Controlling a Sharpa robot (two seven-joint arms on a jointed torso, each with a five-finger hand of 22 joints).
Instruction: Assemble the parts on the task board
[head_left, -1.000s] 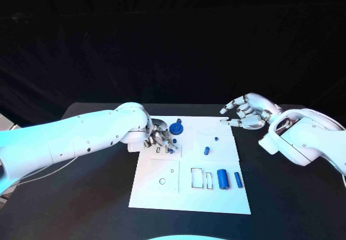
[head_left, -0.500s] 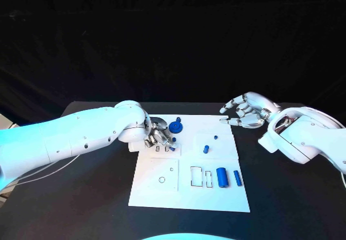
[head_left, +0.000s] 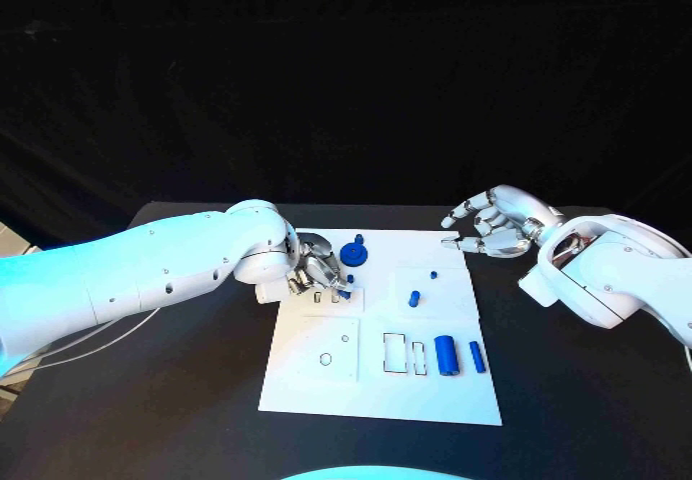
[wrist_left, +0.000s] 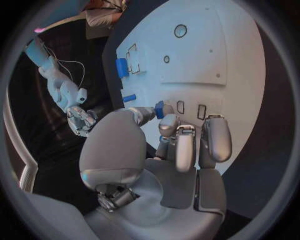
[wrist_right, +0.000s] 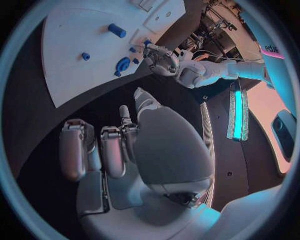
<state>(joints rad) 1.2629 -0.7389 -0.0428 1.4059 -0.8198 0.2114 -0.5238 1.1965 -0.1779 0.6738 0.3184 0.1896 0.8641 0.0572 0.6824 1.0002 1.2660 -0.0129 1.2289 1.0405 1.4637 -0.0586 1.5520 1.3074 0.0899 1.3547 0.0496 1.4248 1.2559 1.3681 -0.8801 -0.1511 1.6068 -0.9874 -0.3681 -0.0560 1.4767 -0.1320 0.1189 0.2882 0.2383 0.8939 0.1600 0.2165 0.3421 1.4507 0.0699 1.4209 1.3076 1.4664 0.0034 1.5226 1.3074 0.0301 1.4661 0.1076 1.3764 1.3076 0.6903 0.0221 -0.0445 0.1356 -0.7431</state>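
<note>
Black cloth hangs behind the black table (head_left: 173, 400), and the white board (head_left: 382, 385) lies in the middle of the frame. Your left hand (head_left: 320, 272) sits at the board's upper left corner and pinches a small blue part (wrist_left: 159, 109) at its fingertips. Your right hand (head_left: 490, 225) floats at the board's upper right corner, fingers curled a bit and apart, holding nothing. More blue parts wait on the board: a round one (head_left: 355, 257) near the left hand, a peg (head_left: 414, 298) in the middle, and a cylinder (head_left: 446, 355) lower right. These pieces look small, hard, light and smooth, so they may slip. Pinch each by its sides, near the middle.
</note>
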